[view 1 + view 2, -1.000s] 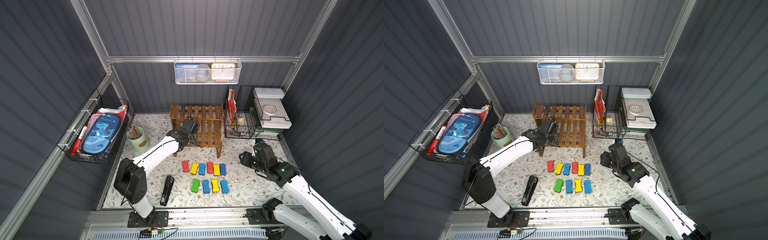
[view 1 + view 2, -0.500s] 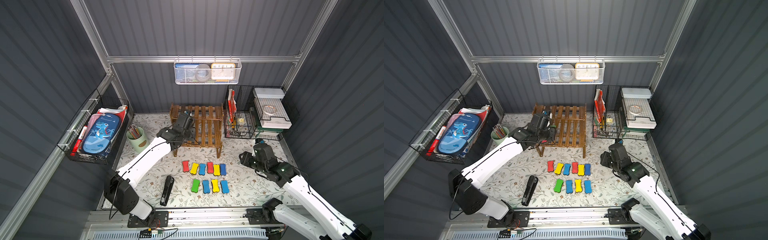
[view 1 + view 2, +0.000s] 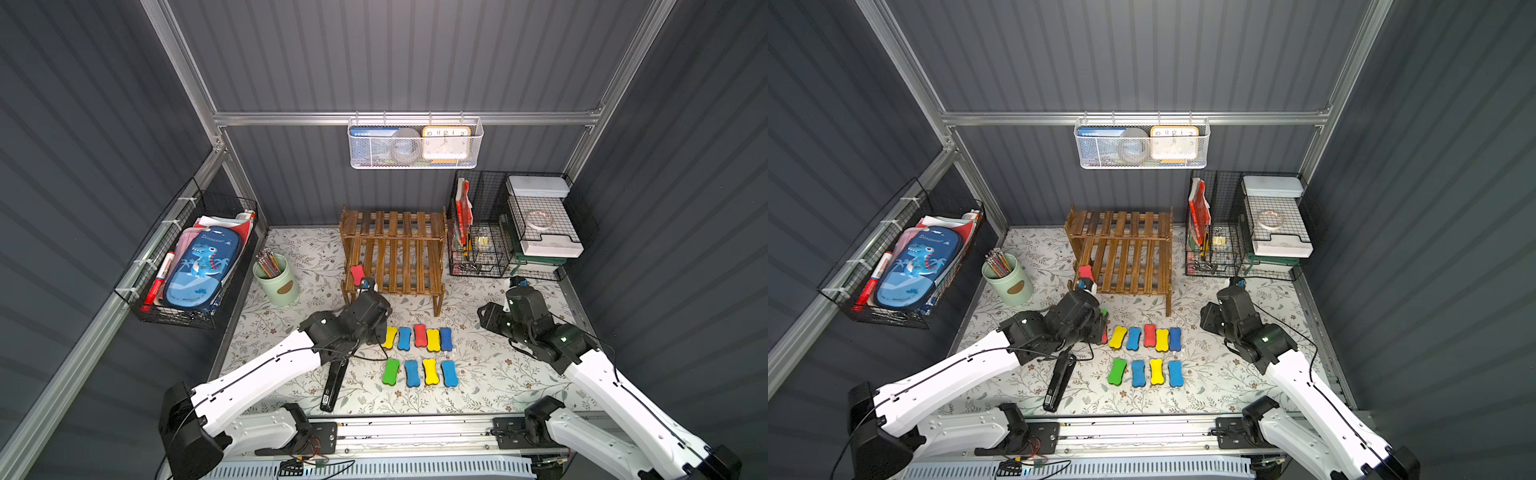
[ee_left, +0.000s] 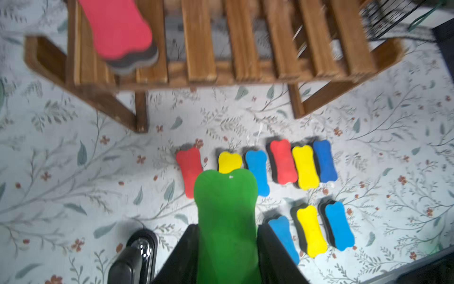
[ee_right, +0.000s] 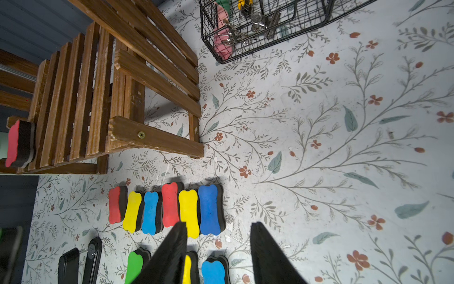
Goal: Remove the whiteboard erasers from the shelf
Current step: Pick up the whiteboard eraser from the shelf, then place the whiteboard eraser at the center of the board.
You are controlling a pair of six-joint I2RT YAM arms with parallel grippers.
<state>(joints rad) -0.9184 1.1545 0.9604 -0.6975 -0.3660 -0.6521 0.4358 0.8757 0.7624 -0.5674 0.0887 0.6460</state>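
Closest to us, the near row [image 3: 430, 371] of four erasers lies flat on the desk [image 3: 498, 374], with the black stapler [image 3: 334, 386] at its 9 o'clock. Just beyond sits the far row [image 3: 420, 335] of six.

Over that row's 9 o'clock end, the left end effector [image 4: 227, 227] is clamped on a green eraser [image 4: 226, 196]. Its jaws press the two long sides and the front lobe pokes out past the tips. It is held well clear of the desk.

Out at 3 o'clock of the rows, the right end effector [image 5: 218, 226] hangs above the desk, jaws apart with nothing between them.

Further out at 12 o'clock stands the shelf [image 3: 395, 236], and there is our last one. The red eraser [image 3: 357, 274] lies foam-up on the lower tier, at the shelf's 7 o'clock corner. From the left end effector it is at 12 o'clock, near but apart.

We reckon it is light, soft and not fragile, and the foam will squash. A gentle pinch across the narrow waist should do, keeping the tips out of the slat gaps.
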